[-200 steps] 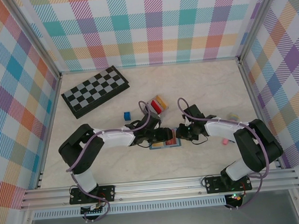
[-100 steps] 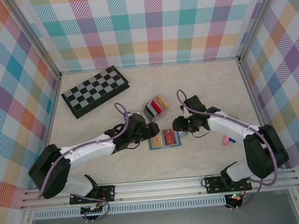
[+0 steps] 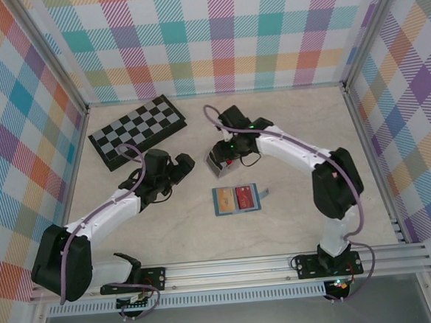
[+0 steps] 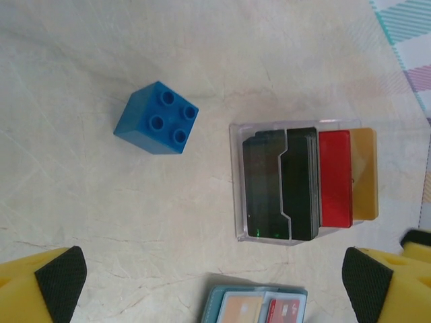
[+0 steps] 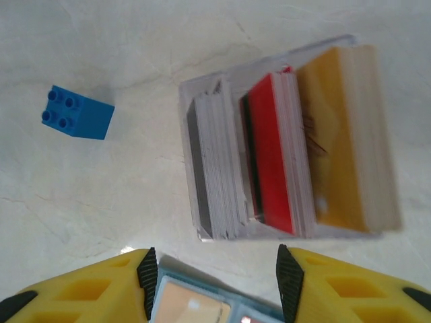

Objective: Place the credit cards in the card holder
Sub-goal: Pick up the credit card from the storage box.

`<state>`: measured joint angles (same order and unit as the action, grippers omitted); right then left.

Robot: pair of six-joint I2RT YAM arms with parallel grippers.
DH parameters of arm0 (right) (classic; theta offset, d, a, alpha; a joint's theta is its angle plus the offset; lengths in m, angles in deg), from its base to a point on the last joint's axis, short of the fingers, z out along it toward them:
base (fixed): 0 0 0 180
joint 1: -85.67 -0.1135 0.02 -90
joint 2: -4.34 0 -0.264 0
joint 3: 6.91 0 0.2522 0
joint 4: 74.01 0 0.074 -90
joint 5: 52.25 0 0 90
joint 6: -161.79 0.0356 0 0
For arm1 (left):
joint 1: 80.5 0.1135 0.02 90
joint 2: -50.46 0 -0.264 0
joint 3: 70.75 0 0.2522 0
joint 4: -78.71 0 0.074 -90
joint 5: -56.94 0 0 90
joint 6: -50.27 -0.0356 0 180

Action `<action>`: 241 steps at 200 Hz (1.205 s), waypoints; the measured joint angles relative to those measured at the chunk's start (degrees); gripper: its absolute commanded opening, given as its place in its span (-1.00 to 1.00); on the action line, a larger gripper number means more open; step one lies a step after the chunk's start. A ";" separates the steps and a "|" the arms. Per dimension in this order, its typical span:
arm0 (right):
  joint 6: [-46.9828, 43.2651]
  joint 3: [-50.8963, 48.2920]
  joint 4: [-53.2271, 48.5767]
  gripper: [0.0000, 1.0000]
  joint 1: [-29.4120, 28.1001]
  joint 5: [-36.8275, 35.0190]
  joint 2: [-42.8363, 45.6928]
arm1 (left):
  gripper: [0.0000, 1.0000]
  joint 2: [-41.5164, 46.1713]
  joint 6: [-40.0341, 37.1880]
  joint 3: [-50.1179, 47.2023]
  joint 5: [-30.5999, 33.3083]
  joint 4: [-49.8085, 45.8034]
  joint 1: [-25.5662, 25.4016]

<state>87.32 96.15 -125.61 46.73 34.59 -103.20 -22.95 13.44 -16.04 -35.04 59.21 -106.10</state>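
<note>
One card holder [image 4: 235,182], clear-walled, on the table just beyond the wallet [image 3: 236,198]; your credit cards [image 4: 300,182] stand upright inside it in a row, black, red, yellow; two more cards lie in the open wallet; one blue cube [image 4: 156,118] beside the rack, apart from it; chessboard [image 3: 136,130] far left. Your left gripper [image 4: 214,277]: jaws spread wide, nothing between them; your right gripper [image 5: 217,282]: jaws parted, empty, above the rack's near edge.
</note>
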 measured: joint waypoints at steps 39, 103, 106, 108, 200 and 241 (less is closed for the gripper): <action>-4.11 8.63 -4.81 -0.05 -3.85 -6.62 -8.04 | 1.00 -2.95 0.24 0.00 -2.08 0.39 0.63; -7.28 12.96 -7.65 -0.06 -5.35 -12.87 -13.90 | 1.00 -3.65 0.68 0.00 -3.10 1.36 0.63; -7.34 13.05 -7.72 -0.07 -5.38 -13.03 -14.12 | 1.00 -3.65 0.68 0.00 -3.10 1.36 0.63; -7.48 13.14 -7.80 -0.07 -5.38 -13.25 -14.36 | 1.00 -3.65 0.68 0.00 -3.08 1.36 0.63; -10.47 16.00 -8.96 -0.07 -7.69 -22.23 -18.56 | 1.00 -3.63 0.66 -0.02 -3.08 1.33 0.63; -11.58 16.06 -8.59 -0.21 -8.22 -26.05 -18.56 | 1.00 -3.63 0.66 -0.33 -3.10 1.25 0.63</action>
<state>75.74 112.21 -134.20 38.51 8.54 -121.76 -26.58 14.10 -16.36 -38.14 60.46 -105.47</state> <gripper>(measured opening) 0.424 0.999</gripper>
